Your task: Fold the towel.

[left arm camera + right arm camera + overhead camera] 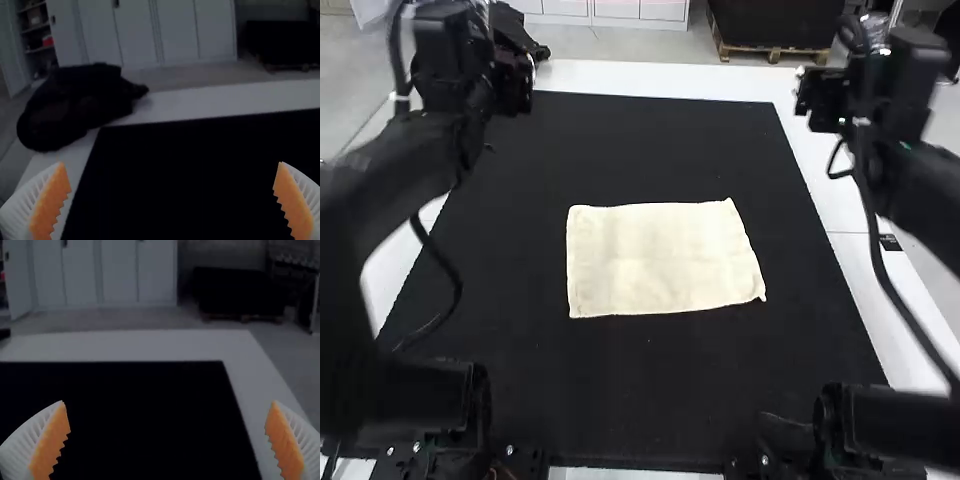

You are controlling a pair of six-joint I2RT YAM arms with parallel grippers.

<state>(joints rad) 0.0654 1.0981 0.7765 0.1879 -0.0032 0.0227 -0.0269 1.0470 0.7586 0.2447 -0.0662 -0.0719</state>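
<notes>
In the high view a cream towel [660,260] lies flat as a rough rectangle near the middle of the black mat; whether it is one layer or folded, I cannot tell. My left gripper [512,82] is raised at the mat's far left, apart from the towel. Over the right table edge, also away from the cloth, hangs my right gripper [820,92]. The left wrist view has my left gripper [172,200] open, its orange pads wide apart with nothing between them. Equally wide and empty, my right gripper [167,440] is open in the right wrist view.
The black mat [650,370] covers most of the white table [820,205]. A dark, bulky object [80,102] rests at the table's far left corner. Dark cables hang from both arms beside the mat.
</notes>
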